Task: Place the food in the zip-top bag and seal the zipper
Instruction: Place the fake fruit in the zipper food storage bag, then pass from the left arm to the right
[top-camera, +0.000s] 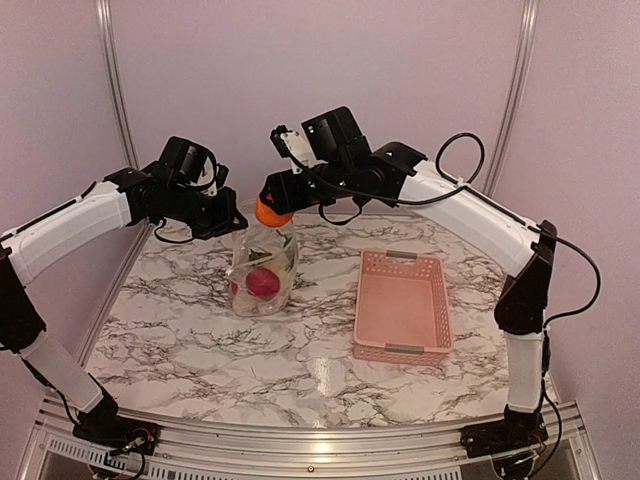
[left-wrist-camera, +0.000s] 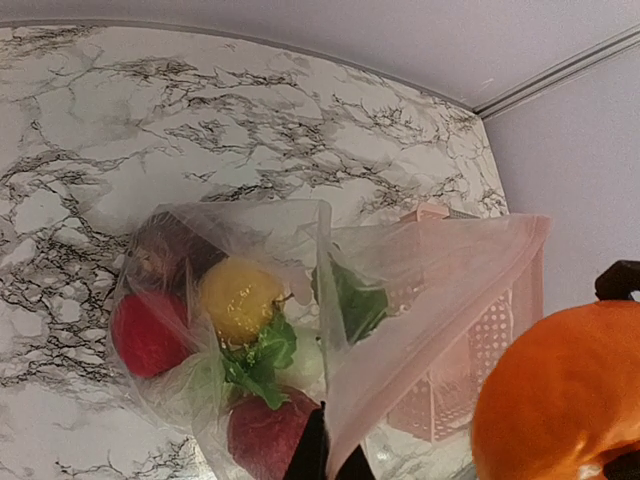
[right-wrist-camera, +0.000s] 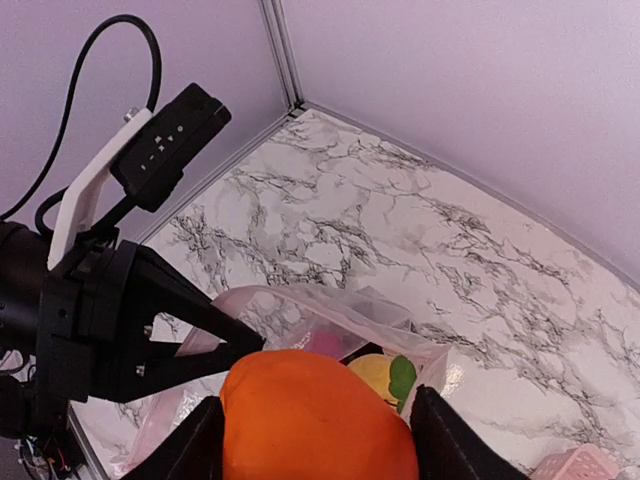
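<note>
The clear zip-top bag hangs upright over the marble table, holding a red ball, a yellow piece, green leaves and a dark piece. My left gripper is shut on the bag's mouth edge, holding it up. My right gripper holds an orange ball right above the bag's open mouth; the ball fills the right wrist view and shows in the left wrist view. The zipper strip is not clearly visible.
An empty pink slotted basket lies right of the bag, seen through the plastic in the left wrist view. Metal frame posts and lilac walls enclose the marble table.
</note>
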